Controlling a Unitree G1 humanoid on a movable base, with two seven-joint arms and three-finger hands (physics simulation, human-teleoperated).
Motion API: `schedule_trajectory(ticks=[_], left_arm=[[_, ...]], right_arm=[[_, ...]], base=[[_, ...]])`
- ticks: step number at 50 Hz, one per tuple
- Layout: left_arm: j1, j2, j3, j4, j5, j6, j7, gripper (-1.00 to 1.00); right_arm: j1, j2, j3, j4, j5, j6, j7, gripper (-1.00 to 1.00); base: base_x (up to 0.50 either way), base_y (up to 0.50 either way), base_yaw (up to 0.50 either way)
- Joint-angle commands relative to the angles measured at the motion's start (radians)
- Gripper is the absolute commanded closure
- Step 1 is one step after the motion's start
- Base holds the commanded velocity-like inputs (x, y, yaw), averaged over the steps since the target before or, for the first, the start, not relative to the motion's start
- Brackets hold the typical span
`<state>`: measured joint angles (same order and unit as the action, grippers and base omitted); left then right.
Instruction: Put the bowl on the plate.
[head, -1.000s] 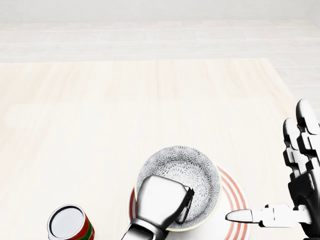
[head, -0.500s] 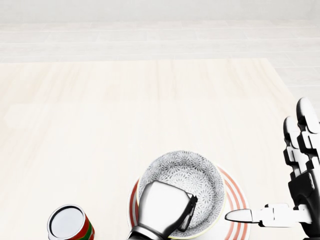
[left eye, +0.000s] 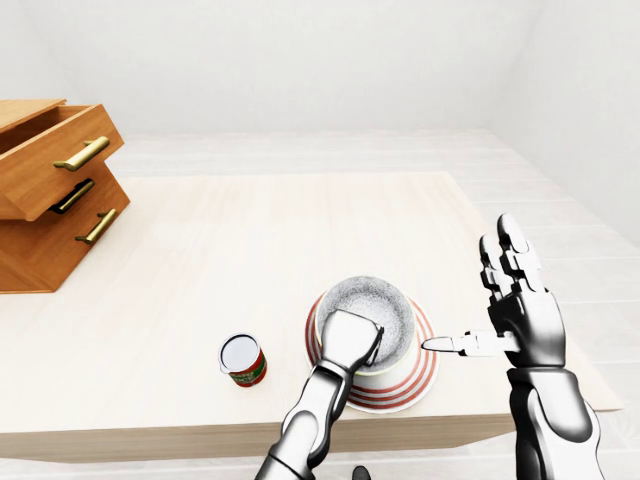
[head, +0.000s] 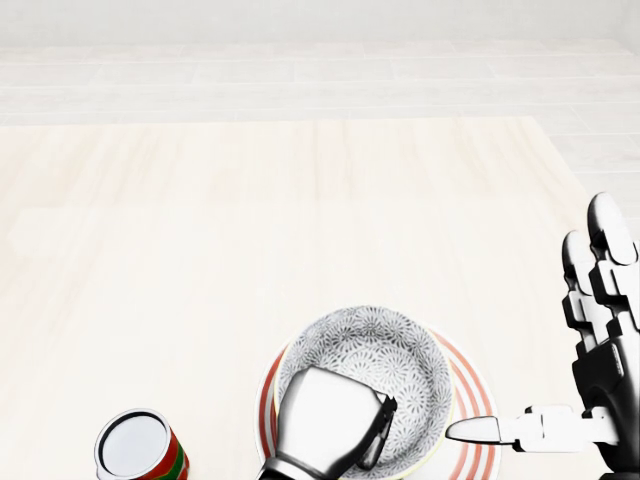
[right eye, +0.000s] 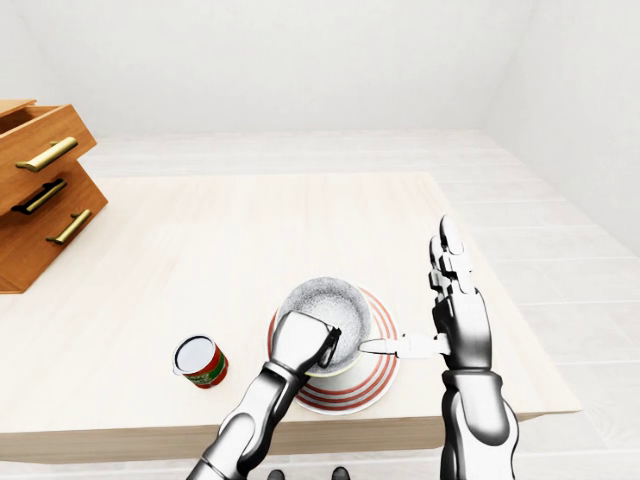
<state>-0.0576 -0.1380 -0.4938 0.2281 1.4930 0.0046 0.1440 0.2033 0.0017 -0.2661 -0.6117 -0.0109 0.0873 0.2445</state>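
A grey-patterned bowl (head: 390, 365) sits over the red-ringed plate (head: 478, 392) at the bottom of the head view. My left hand (head: 368, 432) comes up from the bottom edge and is shut on the bowl's near rim, with dark fingers inside the rim and the palm outside. Whether the bowl's base touches the plate is hidden. My right hand (head: 570, 385) stands open just right of the plate, its fingers upright. Its thumb (head: 480, 430) points at the plate's rim.
A red and green can (head: 137, 446) stands left of the plate near the table's (left eye: 200, 250) near edge. A wooden drawer chest (left eye: 50, 190) with open drawers sits at the table's left. The table's right edge runs close behind my right hand.
The bowl and my left hand have shifted slightly toward the bottom of the head view, sitting more squarely over the plate. My right hand has barely moved.
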Motion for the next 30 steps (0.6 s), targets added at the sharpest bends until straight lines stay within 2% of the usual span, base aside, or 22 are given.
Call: schedule_trajectory(ticks=[1, 14, 30], left_arm=[[-0.002, -0.003, -0.004, 0.024, 0.021, -0.001, 0.035, 1.0], [-0.02, -0.01, 0.004, 0.091, 0.023, -0.004, 0.071, 1.0], [-0.024, -0.014, 0.008, 0.108, 0.027, -0.005, 0.08, 1.0]], right_arm=[[0.0, -0.001, 0.001, 0.003, 0.001, 0.0, -0.002, -1.0], [0.002, -0.002, -0.004, 0.02, 0.005, 0.0, 0.0, -1.0], [0.002, -0.002, -0.006, 0.023, 0.008, 0.0, 0.0, -1.0]], base=[[0.0, 0.0, 0.0], [0.0, 0.0, 0.0], [0.0, 0.0, 0.0]])
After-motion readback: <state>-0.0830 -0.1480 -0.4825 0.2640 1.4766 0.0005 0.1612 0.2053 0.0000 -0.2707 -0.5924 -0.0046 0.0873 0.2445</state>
